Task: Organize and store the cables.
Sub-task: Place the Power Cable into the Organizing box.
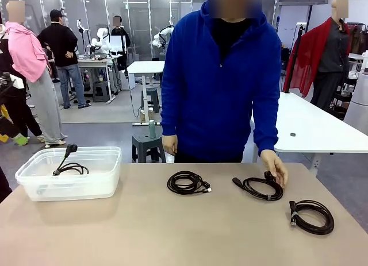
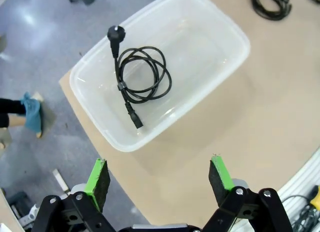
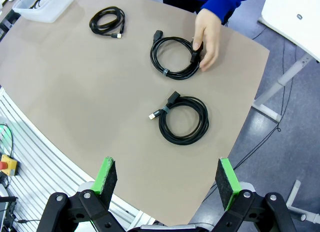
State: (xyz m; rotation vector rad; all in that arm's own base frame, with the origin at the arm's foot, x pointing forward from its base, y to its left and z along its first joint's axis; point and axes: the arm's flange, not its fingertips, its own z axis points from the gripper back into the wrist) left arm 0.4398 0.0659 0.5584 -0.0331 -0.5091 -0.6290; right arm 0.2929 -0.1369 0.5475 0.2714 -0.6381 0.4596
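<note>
Three coiled black cables lie on the tan table: one at the middle (image 1: 187, 182) (image 3: 107, 20), one right of it (image 1: 260, 187) (image 3: 173, 57) with the person's hand (image 1: 275, 166) (image 3: 208, 39) resting on its plug end, and one at the right front (image 1: 312, 216) (image 3: 183, 119). Another coiled cable (image 1: 70, 168) (image 2: 141, 80) lies inside the clear plastic bin (image 1: 34, 184) (image 2: 223, 29), its round plug leaning on the rim. My left gripper (image 2: 161, 182) hovers open high beside the bin. High over the right part of the table, my right gripper (image 3: 166, 183) is open and holds nothing.
The person in a blue hoodie (image 1: 221, 82) stands at the far edge, one hand hanging by the side. The bin sits at the table's left corner, floor beyond it. A white table (image 1: 322, 128) stands behind at the right.
</note>
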